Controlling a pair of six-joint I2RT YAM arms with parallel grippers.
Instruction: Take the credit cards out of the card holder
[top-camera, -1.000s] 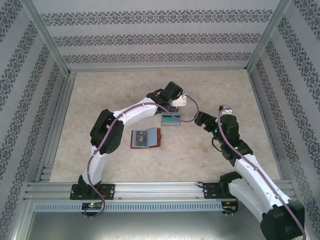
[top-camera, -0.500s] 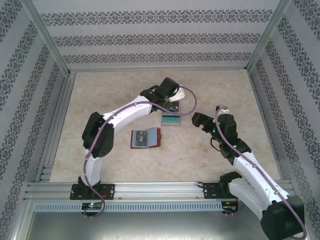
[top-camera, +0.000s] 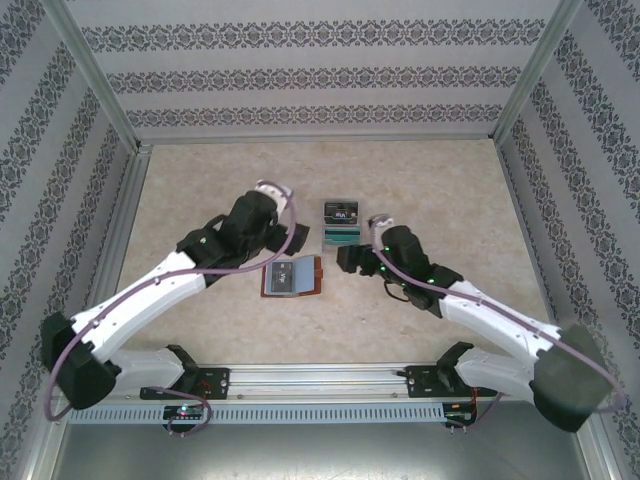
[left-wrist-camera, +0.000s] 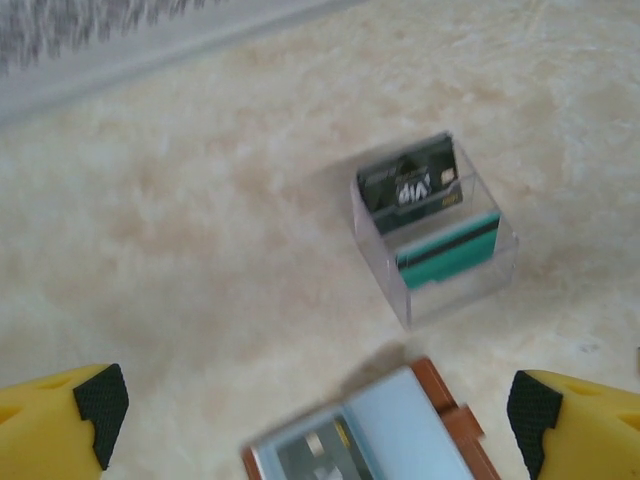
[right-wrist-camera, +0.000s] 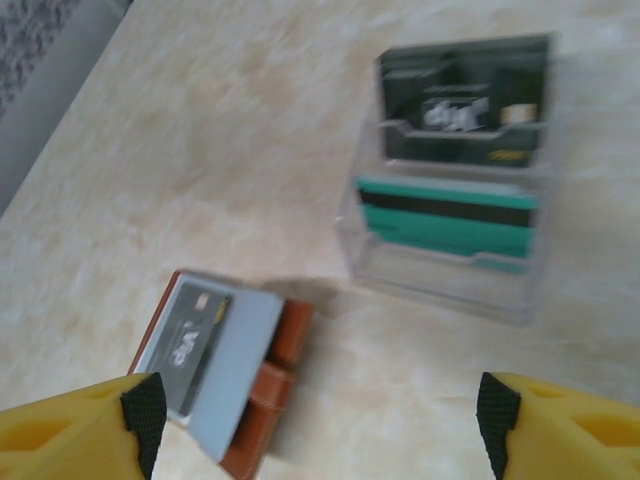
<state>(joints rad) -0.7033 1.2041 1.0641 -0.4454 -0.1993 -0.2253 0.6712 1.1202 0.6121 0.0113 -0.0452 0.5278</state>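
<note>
Fingers (left-wrist-camera: 55, 430) of the left gripper (left-wrist-camera: 312, 405) are blunt yellow wedges capped with black rubbery pads. They sit at the lower corners of the left wrist frame, spread wide and grasping nothing. On the right gripper (right-wrist-camera: 315, 410) the fingers (right-wrist-camera: 570, 425) have the same yellow-and-black build and also stand far apart, with nothing held.

The card holder (top-camera: 291, 277) lies opened flat just below the centre of the overhead frame, between the two gripper heads and a little lower than both. Its outer edge is reddish-brown leather with a small tab on the right, and the inner panels are smooth blue-grey. In the right wrist view it sits at lower left, where a dark card (right-wrist-camera: 195, 345) with pale lettering is tucked against one panel.

Above and right of it, apart from it, stands a clear plastic stand (top-camera: 340, 228), boxy and two-tiered. A glossy black card (right-wrist-camera: 465, 100) leans in the rear tier, and a teal card (right-wrist-camera: 445, 222) with a dark stripe leans in the front one. The table (top-camera: 200, 190) is matte, beige and marbled.
</note>
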